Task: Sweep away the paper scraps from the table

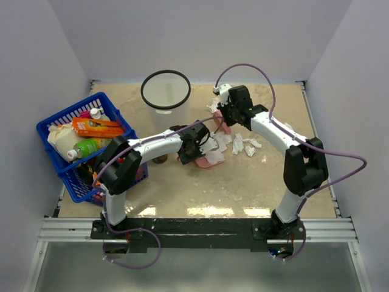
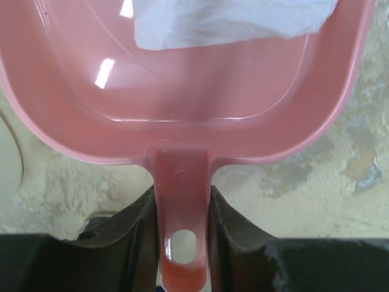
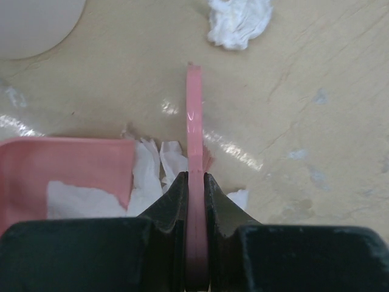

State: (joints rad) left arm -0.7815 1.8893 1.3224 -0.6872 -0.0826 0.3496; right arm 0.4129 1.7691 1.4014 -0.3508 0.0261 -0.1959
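Closest to the lens in the left wrist view, the left fingers (image 2: pixel 137 243) are closed narrow on the handle of the pink dustpan (image 2: pixel 182 79), with the handle square between them. The right fingers (image 3: pixel 173 207) likewise pinch the pink sweeper (image 3: pixel 193 109), which you see edge-on.

Progress, as judged: partial, more left than done.
- Done: one flat white scrap (image 2: pixel 225 21) lies inside the pan, at the top of the left wrist frame.
- Left: the main cluster of paper scraps (image 1: pixel 240 145) lies on the surface (image 1: pixel 182 194), right of centre in the top view and just beside the pan's lip.
- Left: one crumpled wad (image 3: pixel 240 21) sits apart, at the upper right of the right wrist frame.

Orientation:
- The pan's long axis runs bottom to top in the left wrist frame, handle low and mouth toward the top edge.
- The sweeper's long axis also runs bottom to top in the right wrist frame, its tip aimed at upper centre, with the pan at lower left.
- The scraps themselves show no clear axis. The cluster strings roughly left to right in the top view.
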